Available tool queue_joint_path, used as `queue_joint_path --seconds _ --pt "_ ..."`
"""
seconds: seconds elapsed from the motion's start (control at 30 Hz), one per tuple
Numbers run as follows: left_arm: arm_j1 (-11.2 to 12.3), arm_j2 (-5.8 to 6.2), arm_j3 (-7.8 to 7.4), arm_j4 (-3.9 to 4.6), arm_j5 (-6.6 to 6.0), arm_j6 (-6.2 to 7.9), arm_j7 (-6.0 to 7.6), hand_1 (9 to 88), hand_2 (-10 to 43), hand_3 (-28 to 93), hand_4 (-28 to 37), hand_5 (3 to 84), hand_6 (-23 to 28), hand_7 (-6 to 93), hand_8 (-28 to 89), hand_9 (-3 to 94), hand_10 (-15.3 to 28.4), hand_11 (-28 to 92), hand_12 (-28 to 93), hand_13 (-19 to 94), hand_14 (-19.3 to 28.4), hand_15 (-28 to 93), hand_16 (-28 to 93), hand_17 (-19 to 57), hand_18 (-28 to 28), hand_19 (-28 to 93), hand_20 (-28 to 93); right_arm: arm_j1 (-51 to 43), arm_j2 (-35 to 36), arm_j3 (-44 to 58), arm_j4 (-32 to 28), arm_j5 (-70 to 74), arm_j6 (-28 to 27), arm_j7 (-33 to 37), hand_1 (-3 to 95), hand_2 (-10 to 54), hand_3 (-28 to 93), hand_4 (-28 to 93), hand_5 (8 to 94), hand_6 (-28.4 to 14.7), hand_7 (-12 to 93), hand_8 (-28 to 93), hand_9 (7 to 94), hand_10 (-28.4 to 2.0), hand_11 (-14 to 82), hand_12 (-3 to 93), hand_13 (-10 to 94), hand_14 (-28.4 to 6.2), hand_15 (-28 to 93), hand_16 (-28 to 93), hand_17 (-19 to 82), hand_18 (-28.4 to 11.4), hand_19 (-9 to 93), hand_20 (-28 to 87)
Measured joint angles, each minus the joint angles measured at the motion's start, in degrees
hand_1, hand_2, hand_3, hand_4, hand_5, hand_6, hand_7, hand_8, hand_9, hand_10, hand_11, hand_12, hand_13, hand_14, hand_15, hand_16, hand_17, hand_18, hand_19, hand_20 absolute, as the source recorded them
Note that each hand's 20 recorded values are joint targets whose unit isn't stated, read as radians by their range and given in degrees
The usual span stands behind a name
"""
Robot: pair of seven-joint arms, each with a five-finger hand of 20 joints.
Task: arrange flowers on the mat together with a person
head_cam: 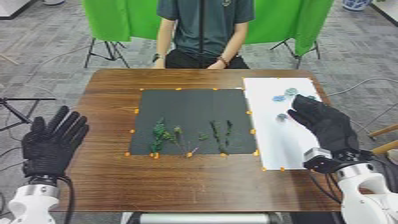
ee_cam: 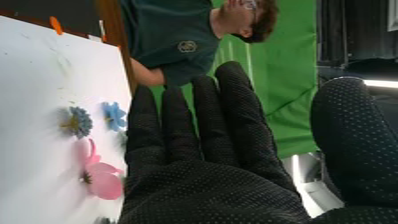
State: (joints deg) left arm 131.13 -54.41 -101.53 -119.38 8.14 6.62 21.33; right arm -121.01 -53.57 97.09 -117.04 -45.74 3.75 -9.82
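In the head view the left hand [head_cam: 55, 145] is held raised at the table's left edge, fingers straight. The right hand [head_cam: 327, 125] is over the white sheet [head_cam: 277, 135] on the right, its fingers extended near small blue flowers [head_cam: 291, 92]. The dark mat [head_cam: 191, 107] carries several green stems [head_cam: 158, 135] along its lower part. The right wrist view shows the right hand [ee_cam: 209, 185] open with straight fingers and nothing held. Beside it on the white sheet [ee_cam: 44, 100] lie a pink flower [ee_cam: 105, 185], a grey-blue flower [ee_cam: 80, 122] and a light blue flower [ee_cam: 114, 116].
Orange tabs [head_cam: 251, 131] line the mat and sheet edges on the brown table [head_cam: 169, 190]. A person [head_cam: 202, 30] sits across the table, hands in the lap at the far edge. Green cloth hangs behind.
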Motion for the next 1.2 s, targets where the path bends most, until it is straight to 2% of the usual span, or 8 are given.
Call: queue_joint_path --seconds 0.17,0.37,0.47,0.7,1.0,1.2 --pt "0.1 -0.03 -0.17 0.00 -0.02 0.08 0.01 27.8 9.5 69 -28.3 42.0 7.3 7.4 -9 38.6 13.2 14 5 28 13.5 23 -8 -3.9 11.4 29 7 0.2 -0.3 -0.2 0.0 -0.5 -0.6 0.6 20.1 11.8 78 -23 50.6 -7.1 11 -12 42.0 -12.2 4.6 7.1 30 -9.8 10 1 20 -9.3 13 13" --pt "0.1 -0.03 -0.03 0.00 -0.03 0.08 -0.08 27.4 9.9 69 -28.3 42.1 7.3 7.5 -9 38.6 13.1 14 5 28 13.4 23 -8 -4.0 11.4 29 7 0.5 -0.7 -0.6 0.1 -3.6 -0.8 1.0 24.1 2.3 79 -22 49.5 -6.6 12 -12 40.8 -12.1 4.6 7.2 28 -9.2 10 1 19 -9.3 12 13" --pt "0.1 -0.03 -0.02 0.03 -0.03 0.13 -0.15 27.3 10.0 69 -28.3 42.1 7.3 7.4 -9 38.6 13.2 14 5 28 13.5 23 -8 -4.0 11.4 29 7 1.4 -0.7 -1.3 0.7 -12.6 0.4 1.2 26.3 -0.6 79 -23 47.9 -5.8 13 -12 39.1 -11.8 4.9 7.3 26 -9.2 9 1 18 -9.4 13 13" --pt "-0.4 0.02 0.46 0.15 -0.01 0.15 -0.43 27.4 10.1 69 -28.3 42.0 7.4 7.4 -9 38.5 13.2 14 5 28 13.5 23 -8 -4.0 11.4 29 7 7.6 1.6 -6.7 4.9 -34.4 7.9 5.6 36.6 -8.6 80 -25 44.4 -3.9 18 -15 37.3 -10.7 6.4 7.4 26 -7.6 9 1 18 -8.7 15 13" --pt "-0.5 0.02 0.59 0.15 -0.02 0.25 -0.50 27.3 10.1 69 -28.3 42.1 7.4 7.3 -9 38.5 13.1 14 5 28 14.5 24 -7 -4.0 11.4 29 7 15.1 4.5 -12.0 8.8 -59.6 7.6 15.0 49.4 -9.5 80 -28 43.4 -0.9 24 -18 40.6 -8.9 9.5 7.3 35 -5.6 14 0 24 -7.8 24 14" --pt "-0.5 0.01 0.63 0.15 -0.03 0.38 -0.53 27.3 10.2 69 -28.3 42.1 7.3 7.5 -9 38.5 13.2 14 5 28 14.7 25 -7 -4.0 11.4 29 6 19.2 6.3 -17.5 12.3 -74.3 6.1 18.4 53.0 -9.5 79 -28 46.1 0.0 25 -19 44.0 -8.3 10.0 8.6 43 -4.5 17 4 27 -8.0 33 18"
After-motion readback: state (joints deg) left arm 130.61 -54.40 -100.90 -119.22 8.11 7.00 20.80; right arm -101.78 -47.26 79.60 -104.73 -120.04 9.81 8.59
